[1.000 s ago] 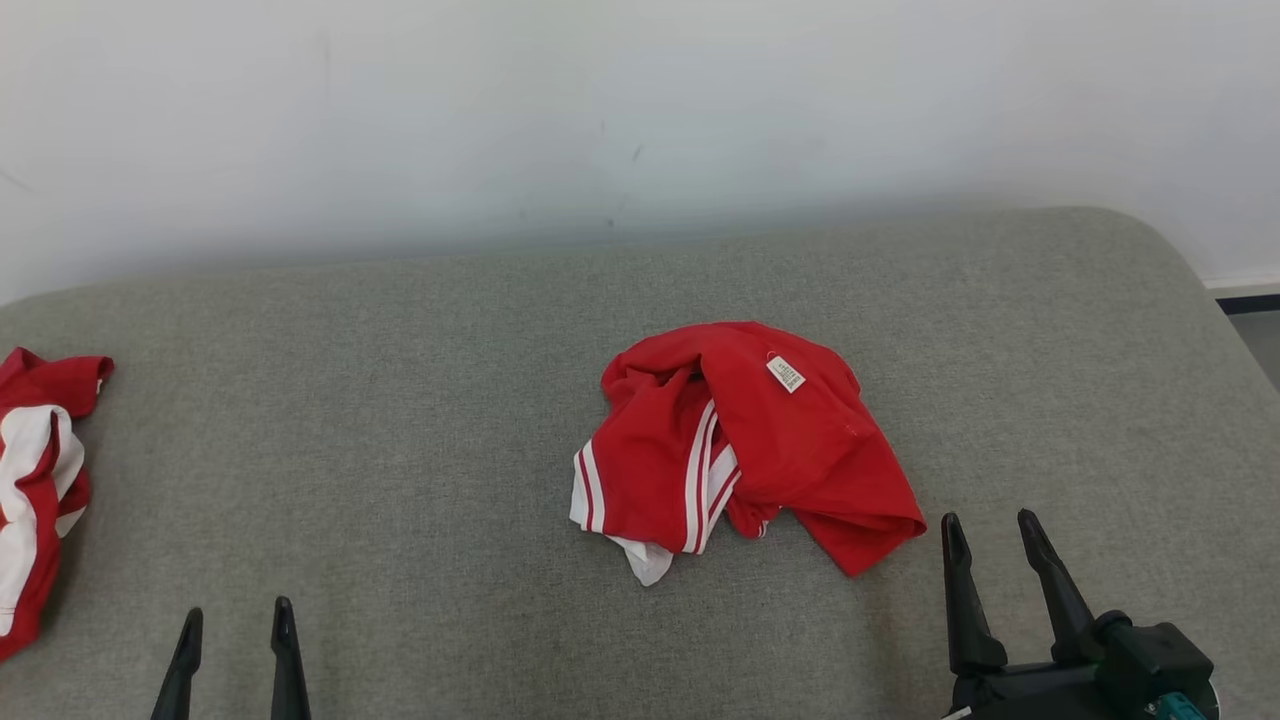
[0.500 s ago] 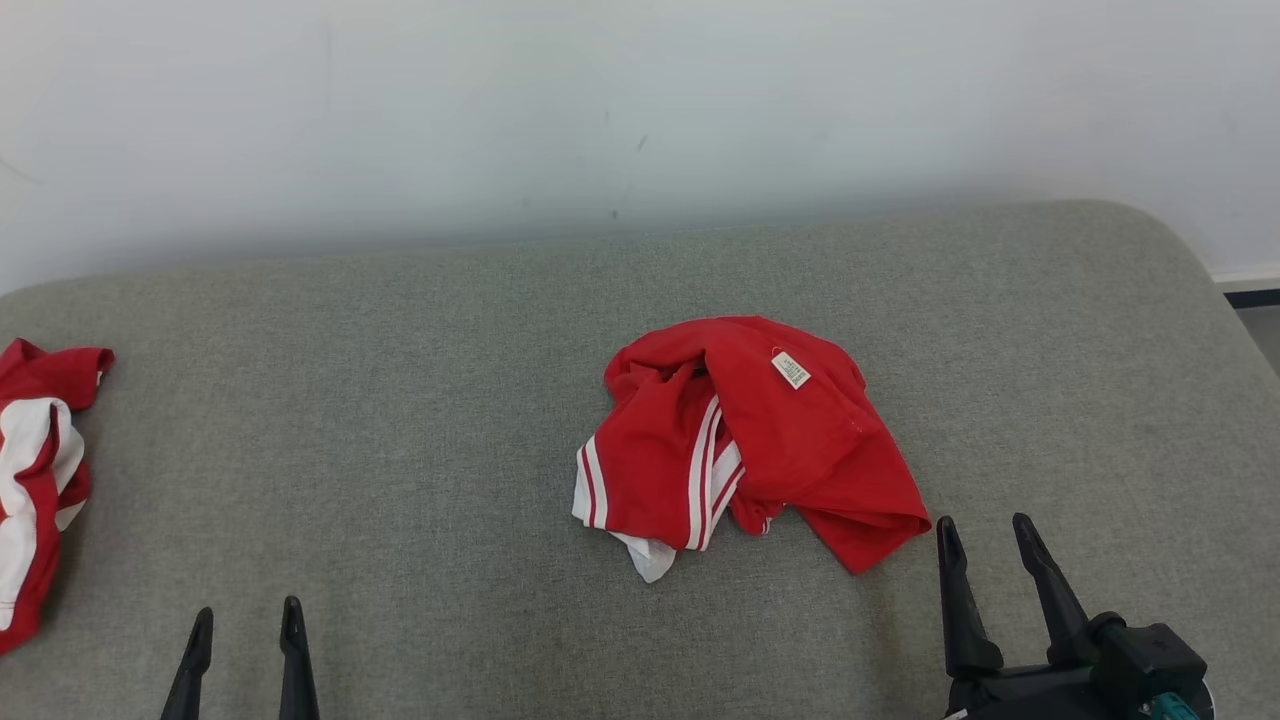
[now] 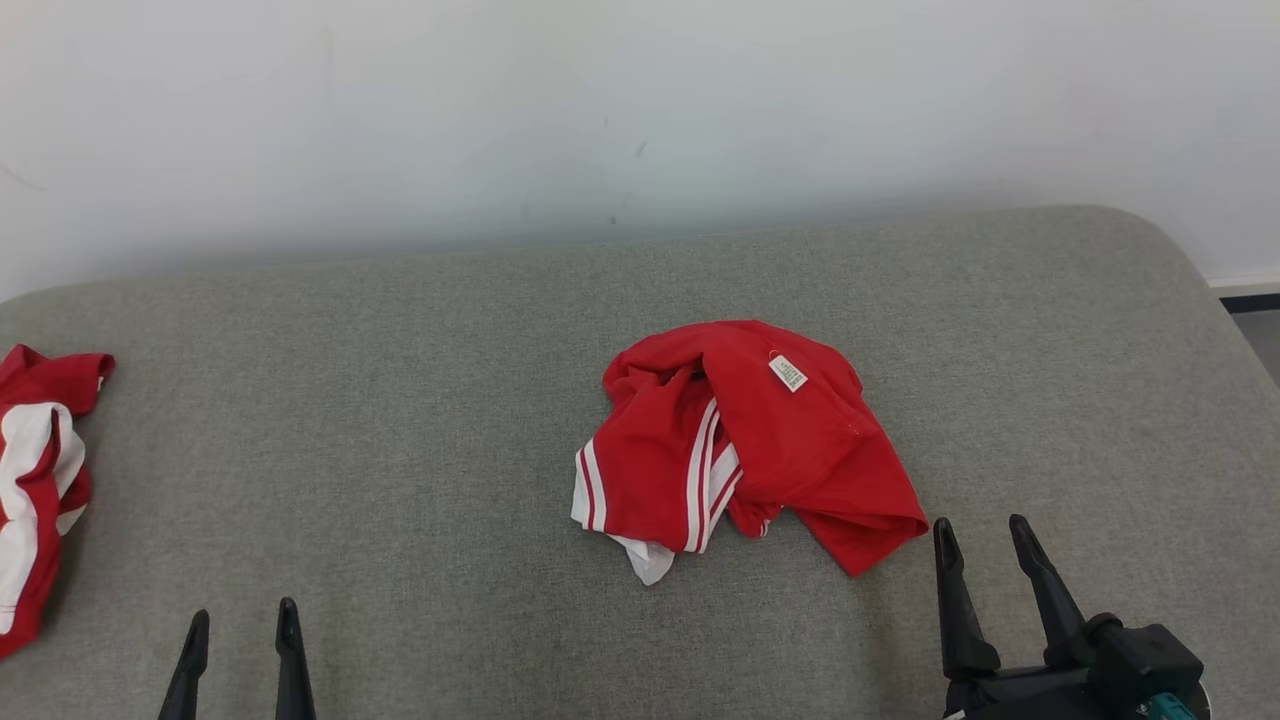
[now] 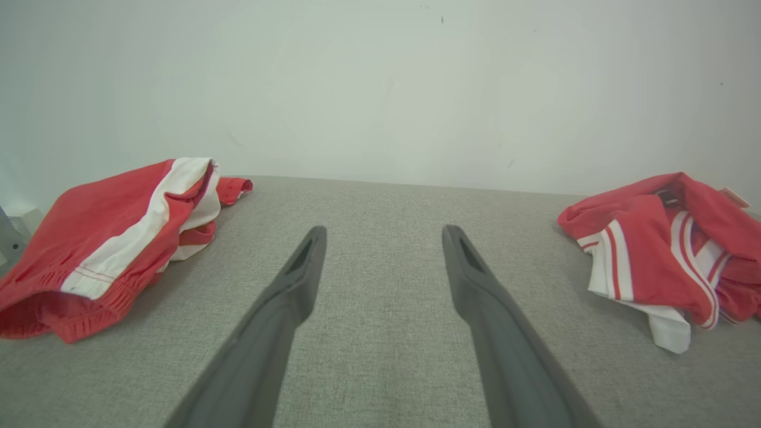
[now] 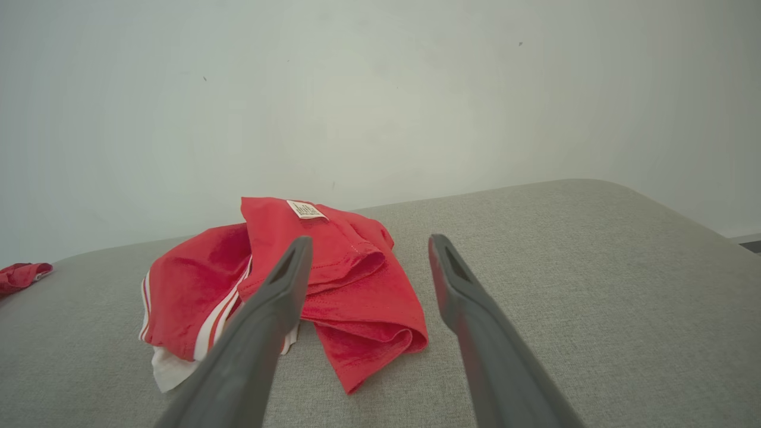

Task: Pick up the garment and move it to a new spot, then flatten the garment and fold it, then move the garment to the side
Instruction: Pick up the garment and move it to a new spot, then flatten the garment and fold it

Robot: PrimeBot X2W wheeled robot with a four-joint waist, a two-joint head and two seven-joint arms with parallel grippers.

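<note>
Red garment point(image 3: 760, 440) crumpled; both hands apart.

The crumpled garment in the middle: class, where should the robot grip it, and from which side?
Probably the red corner of the garment that juts out toward the right gripper. Come from the near right: that corner lies free on the cushion, and the open jaws face it.
</note>
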